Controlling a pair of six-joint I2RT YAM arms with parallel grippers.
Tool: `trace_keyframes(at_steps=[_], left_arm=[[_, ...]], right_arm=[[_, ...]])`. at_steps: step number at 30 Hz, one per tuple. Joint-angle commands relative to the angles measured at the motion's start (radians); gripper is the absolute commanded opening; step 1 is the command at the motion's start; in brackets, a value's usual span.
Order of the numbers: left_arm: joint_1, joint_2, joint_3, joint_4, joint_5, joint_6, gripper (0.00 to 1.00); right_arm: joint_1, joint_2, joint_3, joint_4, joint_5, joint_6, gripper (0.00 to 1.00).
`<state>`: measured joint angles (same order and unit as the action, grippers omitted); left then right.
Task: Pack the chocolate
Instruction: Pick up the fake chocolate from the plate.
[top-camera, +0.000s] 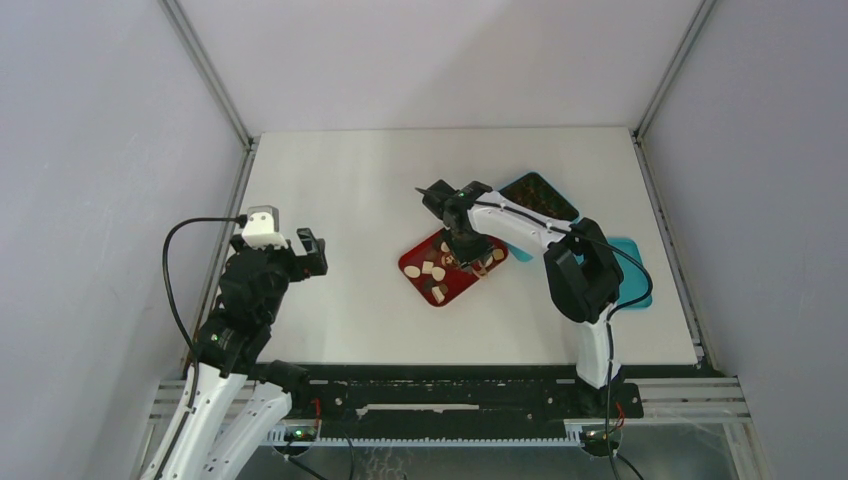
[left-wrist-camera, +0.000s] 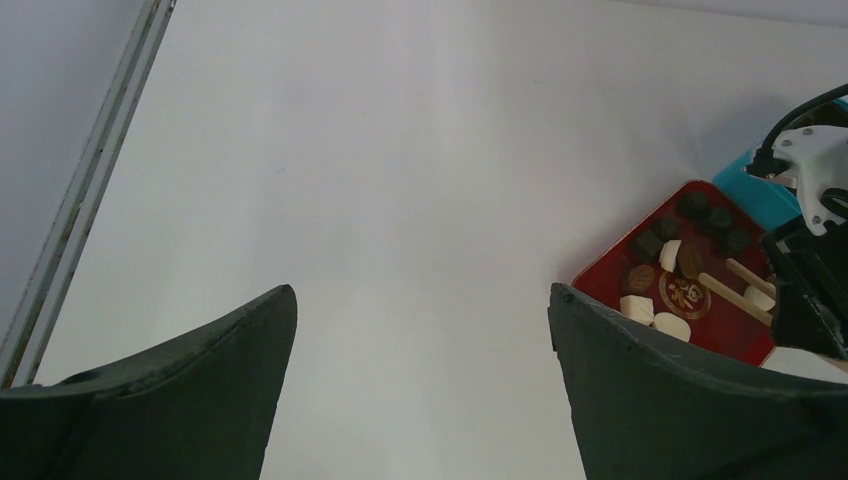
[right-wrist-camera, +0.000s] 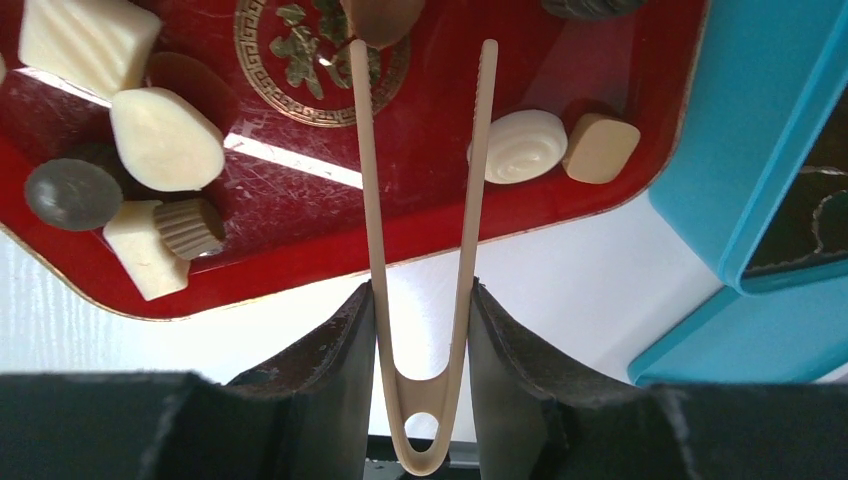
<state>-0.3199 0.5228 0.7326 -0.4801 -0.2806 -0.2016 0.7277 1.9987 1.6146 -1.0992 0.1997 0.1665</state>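
Note:
Chocolate pieces (right-wrist-camera: 165, 138), cream-white, tan and dark brown, lie loose in a red tray (right-wrist-camera: 290, 215). My right gripper (right-wrist-camera: 421, 290) is shut on tan wooden tongs (right-wrist-camera: 381, 304), which point down over the tray with their tips apart. Nothing sits between the tips; a brown piece (right-wrist-camera: 380, 15) lies just beyond the left one. From above, the right gripper (top-camera: 462, 250) hovers over the tray (top-camera: 415, 262) and the chocolate (top-camera: 436, 272). My left gripper (left-wrist-camera: 422, 300) is open over bare table, left of the tray (left-wrist-camera: 610, 280), and holds nothing.
A teal box with a dark grid insert (top-camera: 540, 195) stands behind the tray on the right. A teal lid (top-camera: 635, 270) lies beside the right arm. The teal box edge (right-wrist-camera: 760, 130) is close to the tray's right rim.

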Motion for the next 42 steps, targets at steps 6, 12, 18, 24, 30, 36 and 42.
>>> trace_keyframes(at_steps=[6, 12, 18, 24, 30, 36, 42], left_arm=[[0.007, -0.007, -0.021, 0.046, 0.015, 0.001, 1.00], [0.007, -0.003, -0.022, 0.046, 0.015, 0.002, 1.00], [0.007, 0.000, -0.021, 0.047, 0.014, 0.002, 1.00], [0.007, 0.001, -0.021, 0.048, 0.014, 0.003, 1.00], [0.006, 0.001, -0.021, 0.046, 0.015, 0.002, 1.00], [0.007, -0.003, -0.021, 0.046, 0.015, 0.002, 1.00], [0.007, -0.008, -0.021, 0.046, 0.017, 0.001, 1.00]], right_arm=[[-0.004, -0.028, 0.026, 0.060, -0.058, -0.001, 0.43], [-0.020, 0.017, 0.056, 0.072, -0.074, -0.007, 0.43], [-0.034, 0.046, 0.068, 0.078, -0.081, -0.010, 0.42], [-0.043, 0.055, 0.067, 0.084, -0.082, -0.019, 0.36], [-0.054, 0.000, 0.036, 0.086, -0.070, -0.023, 0.17], [-0.071, -0.079, -0.013, 0.086, -0.050, -0.024, 0.00], [-0.083, -0.107, -0.033, 0.082, -0.050, -0.029, 0.00]])
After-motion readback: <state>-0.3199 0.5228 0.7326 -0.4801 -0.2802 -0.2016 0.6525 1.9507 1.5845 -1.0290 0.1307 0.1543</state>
